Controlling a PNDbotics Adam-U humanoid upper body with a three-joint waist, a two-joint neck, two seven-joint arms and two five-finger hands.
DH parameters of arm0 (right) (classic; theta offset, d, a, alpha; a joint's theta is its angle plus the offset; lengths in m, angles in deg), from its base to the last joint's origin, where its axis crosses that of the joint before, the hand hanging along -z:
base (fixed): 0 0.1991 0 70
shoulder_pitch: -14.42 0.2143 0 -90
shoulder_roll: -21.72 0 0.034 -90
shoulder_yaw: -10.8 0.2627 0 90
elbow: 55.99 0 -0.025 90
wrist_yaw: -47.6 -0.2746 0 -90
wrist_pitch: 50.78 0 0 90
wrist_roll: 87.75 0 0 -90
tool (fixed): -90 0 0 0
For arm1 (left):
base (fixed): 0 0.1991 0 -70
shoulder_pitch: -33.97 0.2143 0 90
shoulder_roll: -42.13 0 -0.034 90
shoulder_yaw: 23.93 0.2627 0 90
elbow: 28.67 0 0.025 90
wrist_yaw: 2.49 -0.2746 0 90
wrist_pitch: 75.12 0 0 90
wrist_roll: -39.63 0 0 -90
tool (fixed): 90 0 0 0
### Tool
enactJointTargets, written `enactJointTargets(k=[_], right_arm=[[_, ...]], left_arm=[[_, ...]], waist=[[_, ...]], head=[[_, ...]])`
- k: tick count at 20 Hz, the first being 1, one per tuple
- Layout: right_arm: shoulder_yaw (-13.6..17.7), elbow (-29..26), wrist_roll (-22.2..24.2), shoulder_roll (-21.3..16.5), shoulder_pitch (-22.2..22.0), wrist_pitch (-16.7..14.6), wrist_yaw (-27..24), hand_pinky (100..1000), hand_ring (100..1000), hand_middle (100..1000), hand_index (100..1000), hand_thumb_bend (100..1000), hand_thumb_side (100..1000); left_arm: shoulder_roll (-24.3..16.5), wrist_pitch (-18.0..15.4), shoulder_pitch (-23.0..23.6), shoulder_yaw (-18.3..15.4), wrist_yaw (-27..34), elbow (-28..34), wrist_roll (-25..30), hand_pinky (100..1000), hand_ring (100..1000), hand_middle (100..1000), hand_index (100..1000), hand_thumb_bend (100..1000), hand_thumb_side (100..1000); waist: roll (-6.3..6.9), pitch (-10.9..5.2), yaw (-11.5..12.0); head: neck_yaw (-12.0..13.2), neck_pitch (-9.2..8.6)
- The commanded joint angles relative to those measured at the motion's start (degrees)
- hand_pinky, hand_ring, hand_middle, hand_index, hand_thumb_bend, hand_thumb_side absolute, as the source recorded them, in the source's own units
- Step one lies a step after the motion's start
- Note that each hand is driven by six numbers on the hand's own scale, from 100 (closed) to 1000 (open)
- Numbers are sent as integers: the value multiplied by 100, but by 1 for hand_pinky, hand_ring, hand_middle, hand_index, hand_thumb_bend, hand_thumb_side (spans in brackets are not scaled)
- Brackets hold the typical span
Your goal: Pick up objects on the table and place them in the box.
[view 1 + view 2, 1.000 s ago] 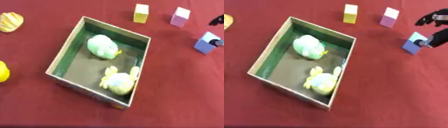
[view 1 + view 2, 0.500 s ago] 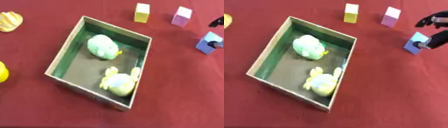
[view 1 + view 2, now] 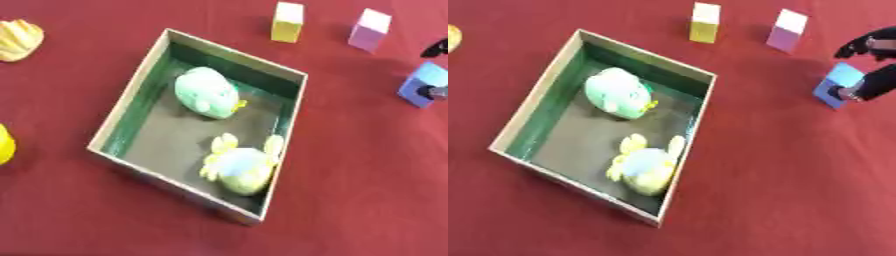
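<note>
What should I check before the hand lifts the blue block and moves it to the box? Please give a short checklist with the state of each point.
1. Right hand at the blue block: ok, fingers touch its right side.
2. Fingers closed round the block: cannot tell.
3. Block tilted on the table: ok to lift, but watch for slipping.
4. Free space in the box: ok, bare floor beside the green toy and yellow toy.
5. Path to the box: ok, the pink block stands behind it.
6. Left hand: not visible.

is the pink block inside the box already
No, the pink block stands on the red table beyond the box, which holds only two soft toys.
</note>
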Motion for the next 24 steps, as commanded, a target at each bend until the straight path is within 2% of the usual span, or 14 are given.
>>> enactJointTargets(k=[1, 12, 15, 18, 20, 24], right_arm=[[121, 56, -63, -160, 77, 63, 101, 889, 977, 905, 928, 356, 434], [185, 199, -151, -120, 91, 155, 170, 884, 972, 900, 928, 339, 440], [177, 233, -81, -115, 89, 133, 202, 875, 955, 855, 910, 340, 474], [199, 222, -90, -87, 109, 125, 139, 838, 885, 723, 840, 244, 466], [225, 180, -199, -72, 125, 155, 27, 828, 858, 673, 810, 183, 449], [241, 92, -417, -67, 149, 244, -166, 818, 837, 640, 789, 100, 416]], left_arm=[[-182, -15, -59, -52, 13, 90, 15, 789, 632, 684, 853, 100, 610], [-189, -13, -67, -50, 19, 90, 25, 789, 631, 684, 853, 100, 609], [-191, -14, -69, -47, 14, 90, 42, 789, 630, 684, 853, 100, 609], [-191, -13, -69, -49, 12, 90, 55, 789, 630, 684, 852, 100, 609], [-191, -11, -70, -49, 10, 90, 60, 789, 630, 684, 852, 100, 609], [-192, -8, -75, -46, 6, 90, 67, 789, 631, 684, 852, 100, 608]], waist=[[18, -87, 3], [54, -9, -4], [56, 1, 1], [58, 3, -2], [58, -2, -5], [45, -22, -11]], head=[[-18, -89], [-49, -148], [-50, -147], [-42, -137], [-36, -127], [-36, -114]])
